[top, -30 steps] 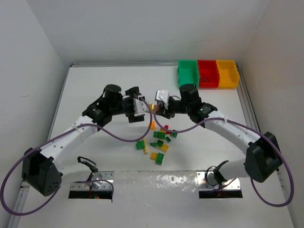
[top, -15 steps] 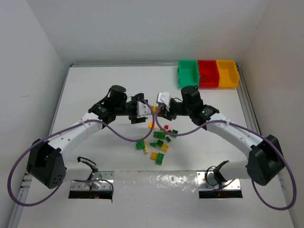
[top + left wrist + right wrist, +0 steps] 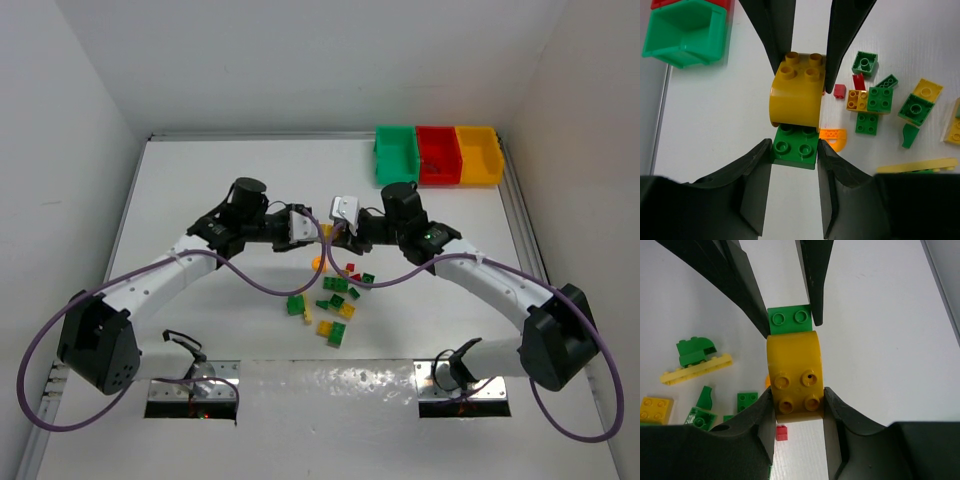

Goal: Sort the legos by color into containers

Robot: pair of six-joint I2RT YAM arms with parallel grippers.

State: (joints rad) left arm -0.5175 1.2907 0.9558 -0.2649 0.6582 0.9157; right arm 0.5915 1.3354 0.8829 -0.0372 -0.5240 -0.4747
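Left gripper (image 3: 794,146) pinches green brick (image 3: 795,152); right gripper (image 3: 796,397) pinches attached yellow brick (image 3: 792,362).

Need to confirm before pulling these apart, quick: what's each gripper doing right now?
Left gripper: closed on the green brick.
Right gripper: closed on the yellow brick joined to it.

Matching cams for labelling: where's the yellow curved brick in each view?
Top external: yellow curved brick, a tiny speck near picture centre.
Left wrist: yellow curved brick, centre, upper half, beyond the green brick.
Right wrist: yellow curved brick, centre, lower half, nearer than the green brick.
Shared landmark: the green brick joined to it, visible in both wrist views.
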